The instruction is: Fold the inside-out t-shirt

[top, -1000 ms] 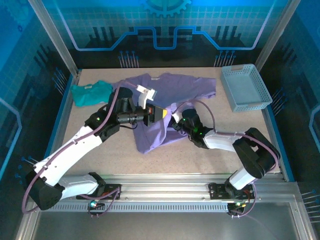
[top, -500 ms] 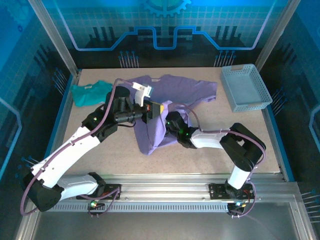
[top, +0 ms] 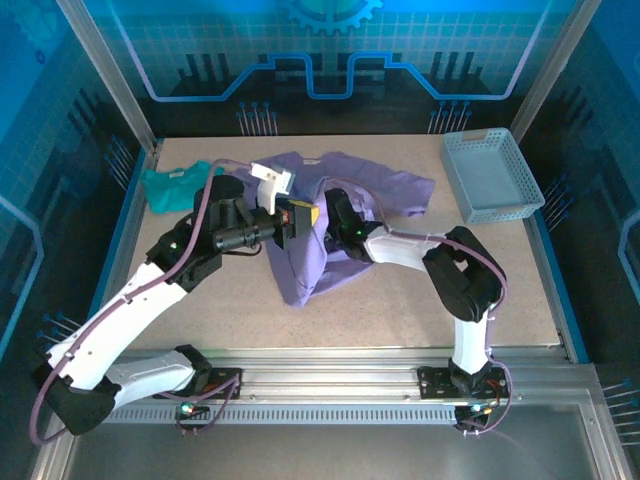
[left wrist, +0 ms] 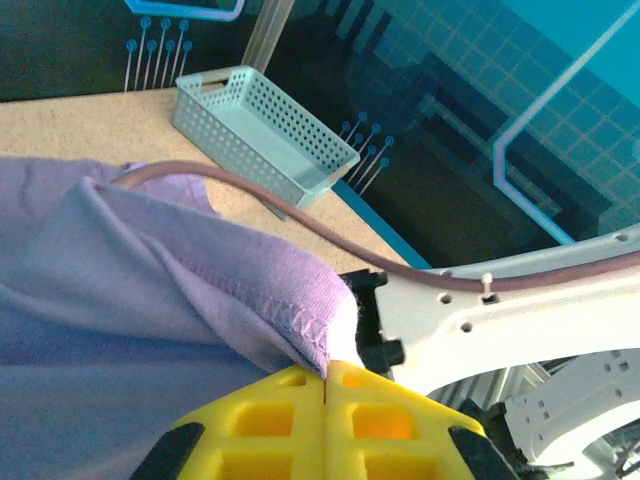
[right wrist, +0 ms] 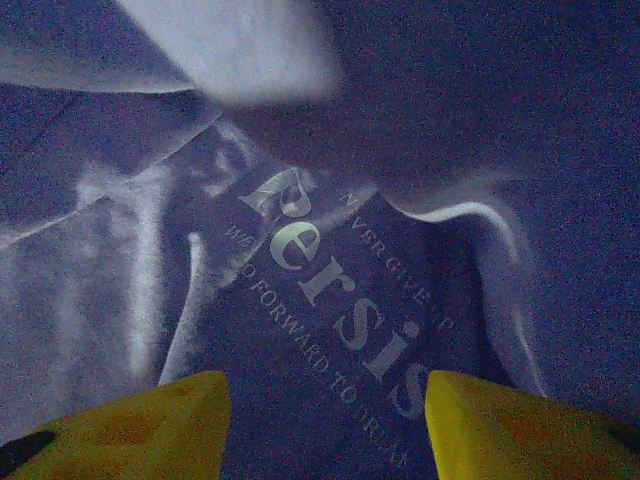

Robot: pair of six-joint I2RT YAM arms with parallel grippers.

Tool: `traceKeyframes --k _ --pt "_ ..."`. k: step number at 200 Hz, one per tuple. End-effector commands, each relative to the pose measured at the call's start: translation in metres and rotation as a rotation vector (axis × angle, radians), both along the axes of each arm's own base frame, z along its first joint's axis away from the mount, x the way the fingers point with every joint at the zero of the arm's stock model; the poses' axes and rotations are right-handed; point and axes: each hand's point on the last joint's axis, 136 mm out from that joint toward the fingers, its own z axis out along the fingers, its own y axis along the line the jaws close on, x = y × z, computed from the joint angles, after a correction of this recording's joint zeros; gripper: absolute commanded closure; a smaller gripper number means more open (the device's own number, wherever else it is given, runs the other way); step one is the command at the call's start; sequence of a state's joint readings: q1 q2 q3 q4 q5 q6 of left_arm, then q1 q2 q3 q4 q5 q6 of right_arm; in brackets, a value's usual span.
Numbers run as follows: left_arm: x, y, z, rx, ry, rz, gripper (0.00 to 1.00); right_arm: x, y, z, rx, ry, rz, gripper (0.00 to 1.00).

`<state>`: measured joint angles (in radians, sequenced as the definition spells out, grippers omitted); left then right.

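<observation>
Under the t-shirt, right claw has spread, apparently pushed deeper.

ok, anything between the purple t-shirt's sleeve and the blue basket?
Nothing. In the top view only a narrow strip of bare table separates the t-shirt from the basket; the two lie apart.

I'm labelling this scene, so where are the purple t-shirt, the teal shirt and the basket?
purple t-shirt (top: 400, 185), top view, on its spread far right part.
teal shirt (top: 170, 188), top view, middle of the bunched cloth.
basket (top: 495, 180), top view, its bare floor.
</observation>
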<state>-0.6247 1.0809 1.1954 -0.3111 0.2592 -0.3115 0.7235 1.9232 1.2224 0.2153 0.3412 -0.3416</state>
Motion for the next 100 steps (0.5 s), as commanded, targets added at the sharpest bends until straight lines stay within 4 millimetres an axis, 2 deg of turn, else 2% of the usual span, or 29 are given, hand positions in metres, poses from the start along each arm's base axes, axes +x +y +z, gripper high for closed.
traceKeyframes --k 1,56,100 --pt "-0.008 0.008 0.046 -0.052 -0.118 0.003 1.0 0.008 -0.007 -0.021 -0.076 0.078 -0.037 0.41" --pt "-0.003 0.004 0.074 -0.088 -0.161 0.007 1.0 0.029 -0.004 -0.037 -0.147 0.131 -0.118 0.37" --pt "0.0 -0.006 0.08 -0.117 -0.145 -0.026 1.0 0.046 -0.002 -0.051 -0.212 0.153 -0.138 0.3"
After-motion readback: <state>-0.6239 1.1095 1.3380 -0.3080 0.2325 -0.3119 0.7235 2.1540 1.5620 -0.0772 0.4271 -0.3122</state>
